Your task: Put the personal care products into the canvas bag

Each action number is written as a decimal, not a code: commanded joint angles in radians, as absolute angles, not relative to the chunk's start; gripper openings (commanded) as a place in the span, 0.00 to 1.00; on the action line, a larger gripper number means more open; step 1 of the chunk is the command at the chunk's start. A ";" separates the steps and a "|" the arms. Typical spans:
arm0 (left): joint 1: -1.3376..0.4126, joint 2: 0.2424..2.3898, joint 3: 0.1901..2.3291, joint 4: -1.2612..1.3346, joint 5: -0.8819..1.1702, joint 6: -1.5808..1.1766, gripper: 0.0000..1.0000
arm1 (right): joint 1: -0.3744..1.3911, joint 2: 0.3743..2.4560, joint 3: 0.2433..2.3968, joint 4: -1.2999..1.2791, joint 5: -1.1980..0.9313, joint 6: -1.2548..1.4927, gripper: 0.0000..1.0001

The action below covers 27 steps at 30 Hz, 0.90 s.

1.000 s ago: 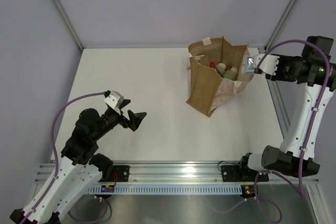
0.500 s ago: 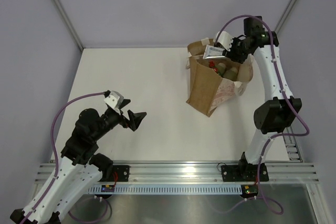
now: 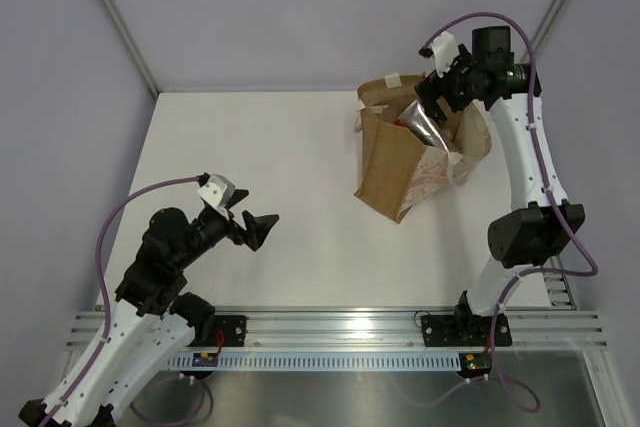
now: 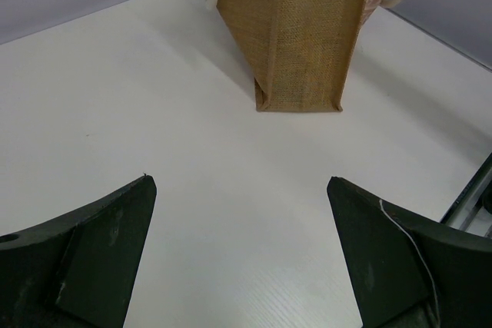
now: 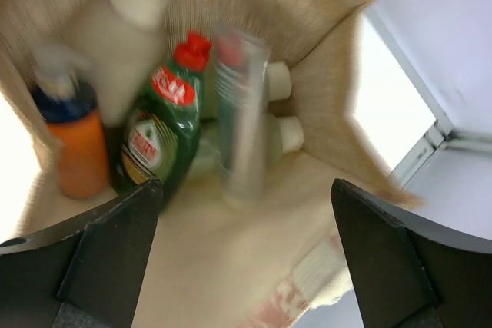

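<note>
Canvas bag [image 3: 392,175] stands upright on the far right part of the tabletop [image 3: 250,147]. Mouth open, pale printed side turned toward the right edge. A white handle [image 3: 392,79] shows at the far rim. From the left wrist camera its tan narrow end faces the lens, base flat on the white surface.

Contents, by the right wrist camera, looking down inside:
- dark green bottle [image 5: 157,144] with a red cap, leaning
- orange bottle [image 5: 75,151] with a dark blue top, just beside the green one on its left
- beige bottle [image 5: 123,24] behind those two, against the woven wall
- two pale bottles [image 5: 286,134] with white caps, toward the right wall, one behind the other
- silver tube [image 5: 242,120], roughly upright in the middle and in front of the pale bottles; blurred, and I cannot tell whether its lower end rests on the floor of the bag

From above, the tube shows slanted in the mouth of the bag.

Right hand [image 5: 246,186] is over the mouth and points down into it. Fingers spread wide, the tube touching neither.

Left hand [image 3: 255,230] is high over the near left tabletop, well apart from the bag and aimed toward it. Fingers wide, nothing between them.
</note>
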State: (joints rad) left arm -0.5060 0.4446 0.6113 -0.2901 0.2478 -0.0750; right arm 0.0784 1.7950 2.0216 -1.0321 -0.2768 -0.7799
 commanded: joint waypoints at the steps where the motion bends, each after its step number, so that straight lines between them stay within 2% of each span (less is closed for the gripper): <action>1: -0.502 0.434 0.618 -0.245 0.264 -0.061 0.99 | 0.068 1.635 2.059 -0.924 -0.199 -0.450 0.99; 5: -0.502 0.430 0.618 -0.249 0.242 -0.061 0.99 | 0.060 1.433 1.841 -0.781 -0.020 -0.180 1.00; 9: -0.503 0.428 0.615 -0.249 0.227 -0.060 0.99 | 0.058 1.122 1.503 -0.689 -0.014 -0.020 0.99; 14: -0.503 0.434 0.612 -0.249 0.212 -0.057 0.99 | 0.058 0.911 1.312 -0.712 0.008 0.020 1.00; 18: -0.503 0.434 0.612 -0.252 0.195 -0.054 0.99 | 0.057 0.709 1.136 -0.632 0.080 -0.054 1.00; 21: -0.503 0.434 0.609 -0.252 0.186 -0.052 0.99 | 0.057 0.596 1.063 -0.597 0.112 -0.035 0.99; 27: -0.503 0.437 0.606 -0.250 0.183 -0.051 0.99 | 0.058 0.551 1.063 -0.637 0.133 -0.006 1.00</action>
State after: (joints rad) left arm -0.5060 0.4385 0.6109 -0.2909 0.2035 -0.0704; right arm 0.0570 0.5549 1.0542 -0.6834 0.0772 -0.0326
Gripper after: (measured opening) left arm 0.987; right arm 0.993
